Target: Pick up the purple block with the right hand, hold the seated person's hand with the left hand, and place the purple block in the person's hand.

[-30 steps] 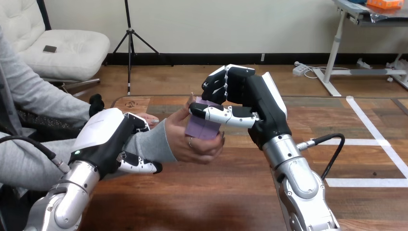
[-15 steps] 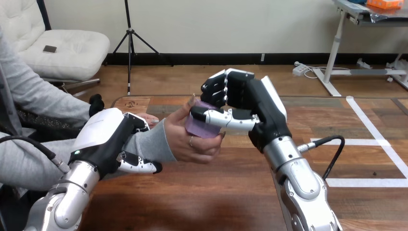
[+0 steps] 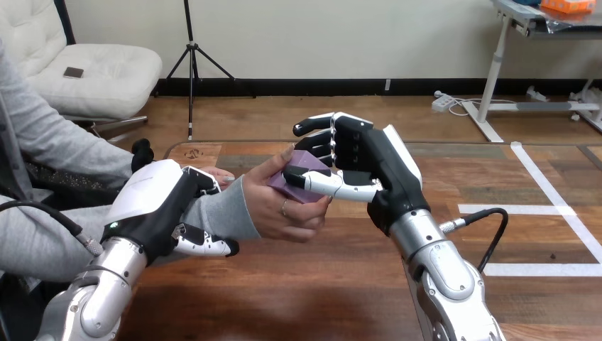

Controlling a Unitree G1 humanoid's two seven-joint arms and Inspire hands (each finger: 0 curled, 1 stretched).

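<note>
My left robot hand [image 3: 160,206] is clamped round the person's grey-sleeved wrist [image 3: 221,214], and the small purple block [image 3: 307,162] sits in the person's cupped hand [image 3: 273,213], just left of my right robot hand [image 3: 362,160], fingers loosened apart, thumb across its face.

Over your wooden table [image 3: 298,284], left of its middle, the person's hand in the grey sleeve [image 3: 273,209] reaches in from the left. The small purple block [image 3: 307,162] lies in it. Your robot's right hand [image 3: 373,160] is just right of the block, touching it. Its left hand [image 3: 152,202] is further left, closed round that person's wrist, above the table's near left part.
</note>
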